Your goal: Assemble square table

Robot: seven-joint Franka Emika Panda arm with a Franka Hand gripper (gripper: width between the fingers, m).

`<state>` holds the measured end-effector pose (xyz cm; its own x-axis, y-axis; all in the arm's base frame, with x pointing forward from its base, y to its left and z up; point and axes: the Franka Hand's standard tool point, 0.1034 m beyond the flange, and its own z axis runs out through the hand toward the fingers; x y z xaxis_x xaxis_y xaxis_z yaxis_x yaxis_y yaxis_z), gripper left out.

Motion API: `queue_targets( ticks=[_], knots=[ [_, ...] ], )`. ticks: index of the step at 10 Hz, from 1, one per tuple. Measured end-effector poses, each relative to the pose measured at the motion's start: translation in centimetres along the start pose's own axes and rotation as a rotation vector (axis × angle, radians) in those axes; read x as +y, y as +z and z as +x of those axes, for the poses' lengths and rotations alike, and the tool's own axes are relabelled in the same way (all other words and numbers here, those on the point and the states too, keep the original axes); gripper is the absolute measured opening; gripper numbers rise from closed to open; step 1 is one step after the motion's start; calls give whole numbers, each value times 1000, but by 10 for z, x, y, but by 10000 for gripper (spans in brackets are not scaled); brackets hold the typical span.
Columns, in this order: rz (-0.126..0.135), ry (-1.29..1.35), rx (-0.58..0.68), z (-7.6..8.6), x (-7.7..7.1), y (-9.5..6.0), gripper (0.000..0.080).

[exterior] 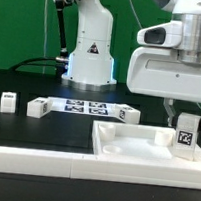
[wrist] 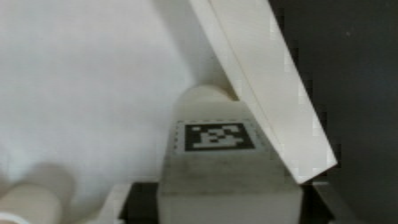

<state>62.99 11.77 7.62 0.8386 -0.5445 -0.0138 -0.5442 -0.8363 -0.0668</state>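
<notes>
My gripper (exterior: 187, 126) is shut on a white block leg (exterior: 186, 139) whose black-and-white tag faces the camera. It holds the leg upright over the right part of the white square slab (exterior: 133, 150). I cannot tell whether the leg touches the slab. In the wrist view the tagged leg (wrist: 217, 140) sits between my dark fingers (wrist: 146, 205), next to the slab's raised rim (wrist: 267, 95), with the slab's flat face (wrist: 89, 80) beyond. A rounded white stub (wrist: 36, 200) shows at the slab's corner.
Three loose legs lie on the black surface: two (exterior: 8, 101) (exterior: 37, 106) at the exterior view's left and one (exterior: 122, 113) past the marker board (exterior: 85, 108). The robot's base (exterior: 90, 57) stands behind. A long white rail (exterior: 32, 160) borders the front.
</notes>
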Motion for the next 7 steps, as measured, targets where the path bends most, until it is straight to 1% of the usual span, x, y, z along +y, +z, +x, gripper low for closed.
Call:
queue_targets(
  ticks=[1, 4, 7],
  knots=[
    [4, 118, 0, 0, 1, 0, 290],
    [4, 352, -2, 0, 1, 0, 290],
    [4, 419, -11, 1, 1, 0, 290]
  ],
)
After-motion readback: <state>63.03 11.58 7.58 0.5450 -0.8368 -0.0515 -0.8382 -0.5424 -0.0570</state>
